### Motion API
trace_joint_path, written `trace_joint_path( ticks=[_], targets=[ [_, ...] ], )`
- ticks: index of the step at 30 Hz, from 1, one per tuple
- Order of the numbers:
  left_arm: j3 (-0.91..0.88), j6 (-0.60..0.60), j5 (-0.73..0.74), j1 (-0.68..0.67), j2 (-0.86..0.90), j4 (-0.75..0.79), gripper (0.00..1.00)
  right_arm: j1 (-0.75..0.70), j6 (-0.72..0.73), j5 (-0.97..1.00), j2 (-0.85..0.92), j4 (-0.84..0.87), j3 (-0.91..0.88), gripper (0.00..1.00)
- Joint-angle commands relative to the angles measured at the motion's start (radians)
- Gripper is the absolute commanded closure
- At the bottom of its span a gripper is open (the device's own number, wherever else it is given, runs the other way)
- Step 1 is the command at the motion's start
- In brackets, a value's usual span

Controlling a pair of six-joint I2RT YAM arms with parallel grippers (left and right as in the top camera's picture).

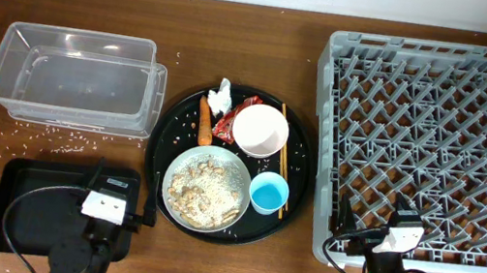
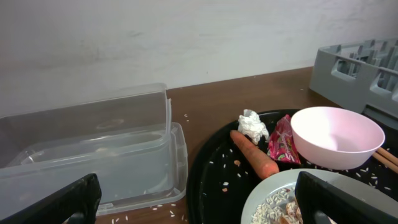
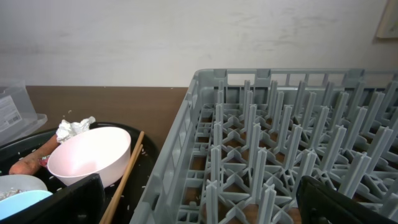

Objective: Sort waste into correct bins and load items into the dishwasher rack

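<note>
On the round black tray (image 1: 293, 164) lie a white tissue (image 1: 220, 97), a red wrapper (image 1: 246, 109), a carrot (image 1: 206, 121), a white bowl (image 1: 260, 129), a blue cup (image 1: 269, 194), chopsticks (image 1: 283, 167) and a grey dish (image 1: 207, 188) holding rice scraps. The clear container (image 1: 72, 75) stands at the left and the black rectangular tray (image 1: 26, 210) at the front left. The grey rack (image 1: 438, 148) fills the right. My left gripper (image 2: 199, 208) is open and empty, short of the dish (image 2: 261, 199). My right gripper (image 3: 202, 208) is open and empty at the rack's near left corner (image 3: 186, 155).
Loose rice grains are scattered on the table around the clear container (image 2: 93, 155) and on the round tray. A pale wall runs behind the table. The left wrist view shows the carrot (image 2: 255, 155), tissue (image 2: 252, 124), wrapper (image 2: 283, 140) and bowl (image 2: 336, 134).
</note>
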Motion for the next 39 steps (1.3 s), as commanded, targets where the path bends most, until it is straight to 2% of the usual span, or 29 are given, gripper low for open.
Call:
trace_joint_path(
  ticks=[1, 21, 23, 24, 26, 28, 29, 30, 33, 35, 37, 39],
  targets=[
    [-0.004, 0.016, 0.011, 0.005, -0.008, -0.005, 0.01, -0.007, 0.005, -0.006, -0.006, 0.0, -0.007, 0.02],
    [-0.004, 0.016, 0.011, 0.005, -0.008, -0.005, 0.01, -0.007, 0.005, -0.006, -0.006, 0.002, -0.007, 0.02],
    [-0.003, 0.016, 0.055, 0.006, -0.008, 0.07, 0.01, -0.007, 0.005, -0.063, -0.006, 0.024, -0.007, 0.02],
    [-0.003, 0.016, 0.155, 0.006, -0.008, 0.145, 0.01, -0.007, 0.005, -0.14, -0.006, 0.051, 0.011, 0.02],
    [0.025, 0.016, 0.177, 0.006, -0.008, 0.206, 0.01, -0.007, 0.005, -0.174, 0.007, -0.008, 0.129, 0.02],
    [0.102, 0.016, 0.159, 0.006, 0.014, 0.169, 0.01, -0.007, 0.005, -0.167, 0.092, -0.132, 0.308, 0.02],
    [0.191, 0.016, 0.113, 0.006, 0.072, 0.08, 0.0, -0.007, 0.005, -0.167, 0.239, -0.239, 0.469, 0.02],
    [0.263, 0.016, 0.111, 0.006, 0.123, 0.015, 0.01, -0.006, 0.005, -0.168, 0.318, -0.288, 0.542, 0.02],
    [0.651, 0.016, 0.142, 0.006, 0.482, -0.272, 0.01, -0.006, 0.005, -0.173, 0.799, -0.587, 0.973, 0.02],
    [0.891, 0.016, 0.238, 0.006, 0.735, -0.414, 0.01, -0.006, 0.005, -0.243, 1.03, -0.744, 1.204, 0.02],
    [1.108, -0.014, 0.39, 0.006, 0.963, -0.573, 0.0, -0.007, 0.005, -0.378, 1.184, -0.84, 1.306, 0.02],
    [1.123, -0.028, 0.58, 0.006, 1.055, -0.549, 0.01, -0.007, 0.045, -0.379, 1.237, -0.856, 1.306, 0.02]
  ],
)
